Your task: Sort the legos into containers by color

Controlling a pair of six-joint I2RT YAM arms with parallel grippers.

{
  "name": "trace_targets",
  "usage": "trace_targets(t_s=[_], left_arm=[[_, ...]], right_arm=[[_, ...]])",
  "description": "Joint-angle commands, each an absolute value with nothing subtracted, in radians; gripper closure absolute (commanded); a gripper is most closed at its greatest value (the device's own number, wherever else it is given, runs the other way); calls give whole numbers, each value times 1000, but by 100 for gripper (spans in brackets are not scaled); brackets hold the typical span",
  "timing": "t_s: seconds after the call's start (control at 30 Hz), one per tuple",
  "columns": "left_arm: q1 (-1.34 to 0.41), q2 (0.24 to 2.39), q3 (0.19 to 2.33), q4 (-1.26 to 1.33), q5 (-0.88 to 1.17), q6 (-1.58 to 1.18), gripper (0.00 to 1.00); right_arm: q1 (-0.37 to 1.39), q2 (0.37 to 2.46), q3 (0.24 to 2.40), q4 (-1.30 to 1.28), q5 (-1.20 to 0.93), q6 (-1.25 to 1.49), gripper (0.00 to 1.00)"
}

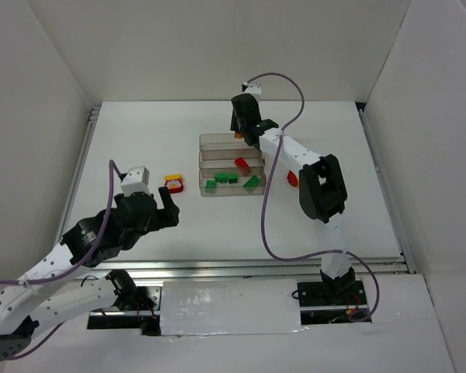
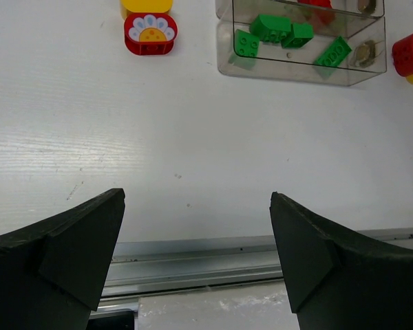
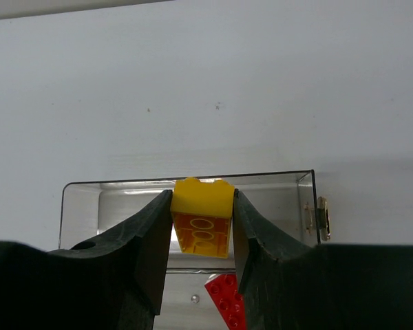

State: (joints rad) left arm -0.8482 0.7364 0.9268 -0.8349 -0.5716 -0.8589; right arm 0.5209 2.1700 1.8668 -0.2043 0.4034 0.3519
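The containers (image 1: 215, 143) are three clear troughs joined side by side mid-table. My right gripper (image 1: 239, 134) hovers over the far trough (image 3: 275, 199), shut on a yellow lego (image 3: 201, 213) with its hollow underside facing the camera. Below it, a red lego (image 3: 226, 302) lies in the middle trough. Green legos (image 2: 272, 29) lie in the near trough (image 2: 299, 69). A red flower-faced lego (image 2: 150, 33) with a yellow one (image 2: 146, 5) behind it sits on the table left of the troughs. My left gripper (image 2: 197, 199) is open and empty, near the table's front edge.
A red and yellow lego stack (image 2: 407, 56) lies right of the troughs, beside the right arm's forearm (image 1: 320, 186). A metal rail (image 2: 193, 265) runs along the table's near edge under my left fingers. White walls enclose the table.
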Motion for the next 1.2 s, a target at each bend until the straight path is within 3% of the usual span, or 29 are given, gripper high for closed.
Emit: trace_targets(t_s=[0.0, 0.07, 0.13, 0.33, 0.43, 0.57, 0.77, 1.0, 1.17], left_arm=[[-844, 753, 934, -815, -617, -900, 1], [-844, 764, 939, -808, -635, -913, 1], [-841, 784, 945, -796, -649, -916, 1], [-792, 899, 1025, -796, -632, -916, 1], [-779, 910, 1029, -775, -604, -901, 0], [-764, 899, 1022, -770, -584, -888, 0], [-759, 894, 1040, -821, -548, -807, 0], [-755, 870, 996, -838, -476, -700, 0], [-755, 851, 968, -798, -427, -677, 0]], right_arm=[[520, 2175, 1911, -206, 413, 330, 85], [520, 2169, 1885, -189, 402, 331, 82], [520, 2168, 1872, -178, 399, 330, 59], [511, 2201, 1922, -225, 354, 331, 40], [508, 2184, 1916, -229, 336, 331, 16], [500, 2134, 1898, -251, 330, 344, 1], [399, 1964, 1769, -474, 224, 428, 0], [209, 1649, 1246, -374, 43, 437, 0], [189, 1663, 1219, -438, 132, 402, 0]])
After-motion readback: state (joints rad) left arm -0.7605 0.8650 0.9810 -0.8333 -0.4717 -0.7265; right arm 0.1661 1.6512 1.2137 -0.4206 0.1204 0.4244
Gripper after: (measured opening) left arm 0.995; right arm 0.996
